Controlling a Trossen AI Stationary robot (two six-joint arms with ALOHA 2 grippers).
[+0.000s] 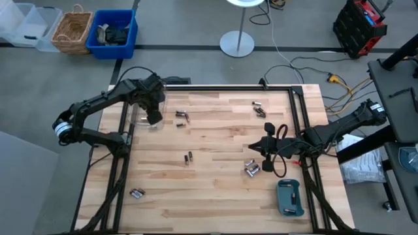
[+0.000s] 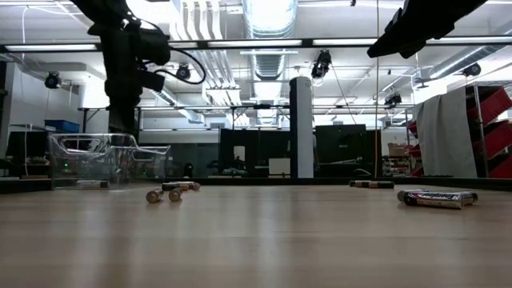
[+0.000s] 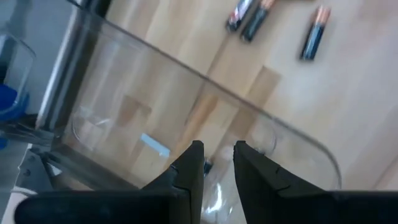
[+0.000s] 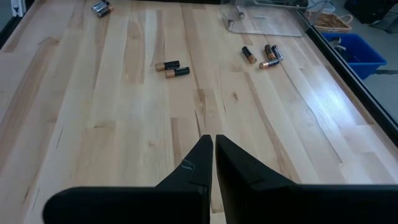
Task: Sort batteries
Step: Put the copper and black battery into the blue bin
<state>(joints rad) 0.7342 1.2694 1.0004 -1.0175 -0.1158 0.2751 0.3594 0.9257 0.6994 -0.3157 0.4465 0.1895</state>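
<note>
From my seat at the controls, nearest the front edge of the wooden table (image 1: pixel 215 196) I see a small cluster of batteries (image 1: pixel 136 193) at the front left and the teal tray (image 1: pixel 290 197) at the front right, with what looks like a cell or two lying in it. A little farther in, a silvery bunch of batteries (image 1: pixel 251 168) lies just in front of the right gripper (image 1: pixel 266 158), which hangs over the right-centre of the table; my right wrist camera shows its fingers (image 4: pixel 193 168) all but closed, only a thin slit between them, and nothing held. Level with that, toward the middle, a pair of dark cells (image 1: pixel 189 157) lies on its own. Farther back, three more cells (image 1: pixel 181 117) sit left of centre, and the left wrist camera picks them up as copper-tipped batteries (image 3: pixel 313 32) on the wood beyond the box. Just beside them the left gripper (image 1: pixel 154 116) hangs over the clear plastic box (image 1: pixel 140 115) at the back left; its fingers (image 3: pixel 186 171) stand slightly apart over the box's rim, and I cannot tell whether the small dark thing between them is gripped. Farthest back on the right lies another little group (image 1: pixel 260 107) of batteries, close behind the right gripper.
</note>
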